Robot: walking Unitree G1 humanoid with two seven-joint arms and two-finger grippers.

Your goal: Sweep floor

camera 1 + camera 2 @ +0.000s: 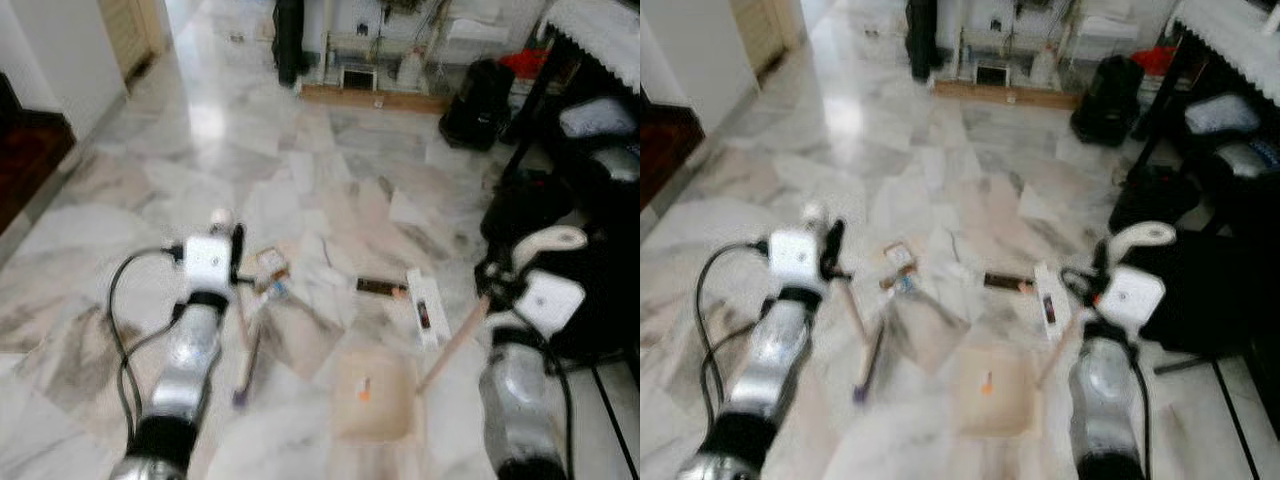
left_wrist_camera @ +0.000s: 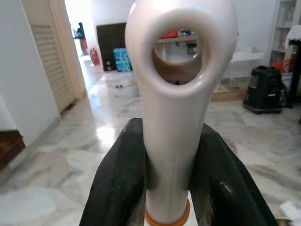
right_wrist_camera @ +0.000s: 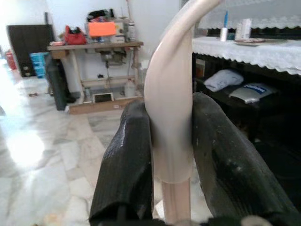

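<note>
litter [image 1: 275, 268]: mid-frame on the floor, way too blurry to say what the scraps are
broom head [image 1: 241, 397]: bottom centre-left, smeared, just a purplish tip
broom handle [image 2: 176, 94]: bottom end cut off by the frame edge
dustpan [image 1: 372, 400]: small orange bit inside, can't tell what
left gripper fingers [image 2: 120, 183]: cropped at the bottom in the left wrist view

I count two grippers, left [image 2: 167, 188] and right [image 3: 171, 181]. One broom [image 1: 250, 345], one dustpan [image 1: 375, 395]. Several litter scraps, about four: white box [image 1: 423, 306], brown bar [image 1: 380, 287].
</note>
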